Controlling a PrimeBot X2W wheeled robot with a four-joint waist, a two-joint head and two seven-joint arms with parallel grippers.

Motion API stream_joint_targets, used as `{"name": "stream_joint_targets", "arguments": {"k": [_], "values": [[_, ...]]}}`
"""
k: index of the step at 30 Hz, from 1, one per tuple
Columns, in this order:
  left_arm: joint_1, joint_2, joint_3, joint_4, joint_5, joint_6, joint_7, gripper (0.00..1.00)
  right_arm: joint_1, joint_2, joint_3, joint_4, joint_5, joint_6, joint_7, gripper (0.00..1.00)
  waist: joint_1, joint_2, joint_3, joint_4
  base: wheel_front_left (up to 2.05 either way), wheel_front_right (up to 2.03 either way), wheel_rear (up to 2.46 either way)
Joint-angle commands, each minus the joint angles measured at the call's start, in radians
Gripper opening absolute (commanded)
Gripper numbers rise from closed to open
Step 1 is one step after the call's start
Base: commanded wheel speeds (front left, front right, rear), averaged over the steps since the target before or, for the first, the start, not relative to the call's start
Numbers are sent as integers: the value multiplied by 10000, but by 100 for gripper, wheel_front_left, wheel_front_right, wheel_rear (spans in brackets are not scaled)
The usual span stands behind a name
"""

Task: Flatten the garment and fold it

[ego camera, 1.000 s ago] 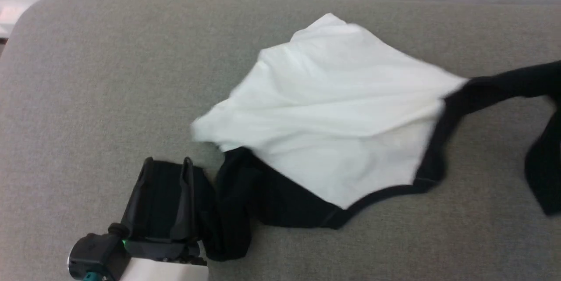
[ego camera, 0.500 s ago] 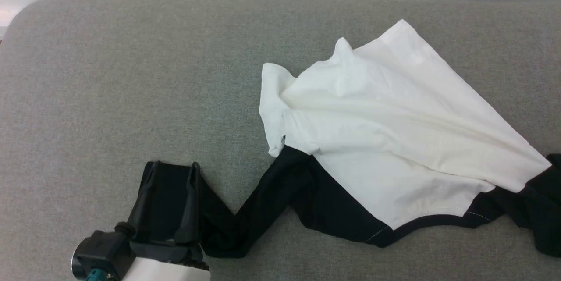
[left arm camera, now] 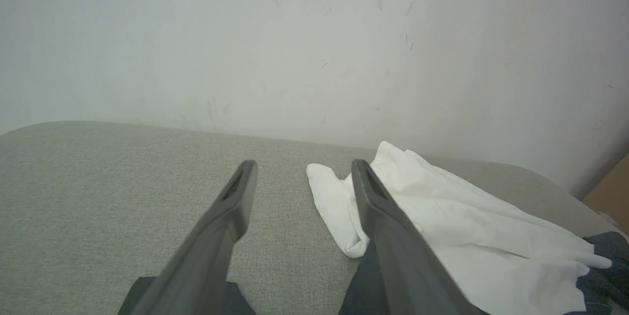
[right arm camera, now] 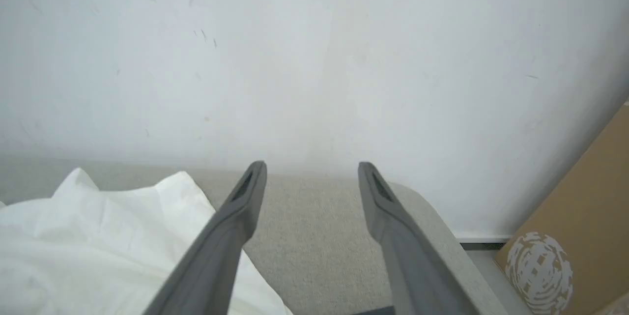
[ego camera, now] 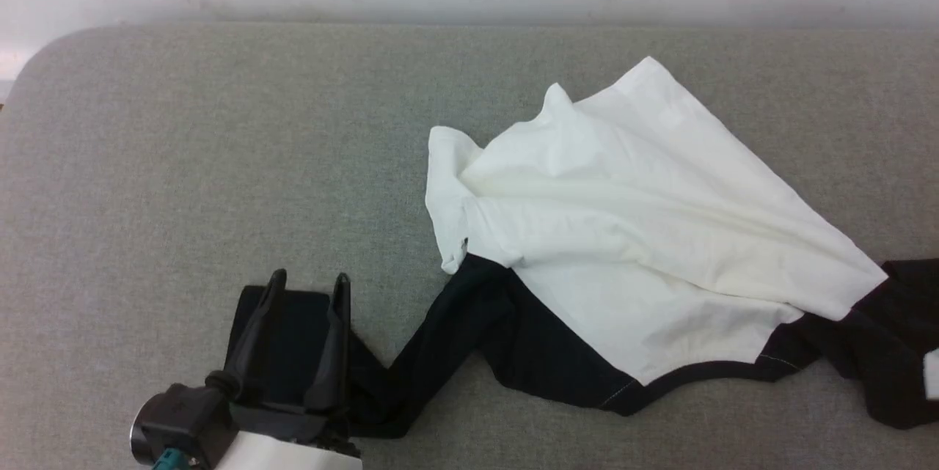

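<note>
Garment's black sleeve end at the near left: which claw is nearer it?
Left. The left claw is right over that sleeve end, jaws open. The right claw is open near the padded surface's right end, with the garment's white body beside it.

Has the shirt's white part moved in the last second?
Yes. The garment slid right, farther from the rounded left corner of the cushion.

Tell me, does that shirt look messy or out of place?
The garment lies crumpled on the grey surface: its white body is bunched in folds, one black sleeve zigzags toward the open left gripper, and the other sleeve is heaped at the head view's right edge. No damage shows.
</note>
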Motion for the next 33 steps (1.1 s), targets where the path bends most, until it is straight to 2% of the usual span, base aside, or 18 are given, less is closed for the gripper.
{"name": "stream_joint_targets", "arguments": {"k": [1,4,9,15,20,25,29,33], "values": [[79,40,-10,-11,-40,15,-16,100,399,335,131,-405,-135,-17,-390,100,0,0,-190,-23,0,0,0],[349,34,0,60,-97,49,-88,100,1315,637,502,-920,-121,-17,-1046,100,0,0,-377,-39,0,0,0],[818,80,33,132,-139,127,-136,100,2423,657,808,-487,1256,-17,-1635,100,0,0,-634,-165,0,0,0],[976,410,-137,103,-58,20,373,100,2916,660,1180,-148,1413,-17,-2041,100,0,0,-914,-349,0,0,0],[626,1086,-369,224,3,-243,1992,100,2805,661,1210,-259,1306,-17,-1933,100,0,0,-893,-423,0,0,0],[261,1874,-696,313,-188,-747,4039,100,2826,661,1270,-260,1386,-17,-1804,100,0,0,-577,-449,0,0,0],[-42,2153,-927,547,-496,-987,5363,100,2804,662,1395,-212,1469,-17,-1763,100,0,0,-364,-473,0,0,0],[-455,2130,-1100,1087,-620,-1036,6007,100,2700,662,1493,-189,1476,-17,-1716,100,0,0,-233,-519,0,0,0]]}}
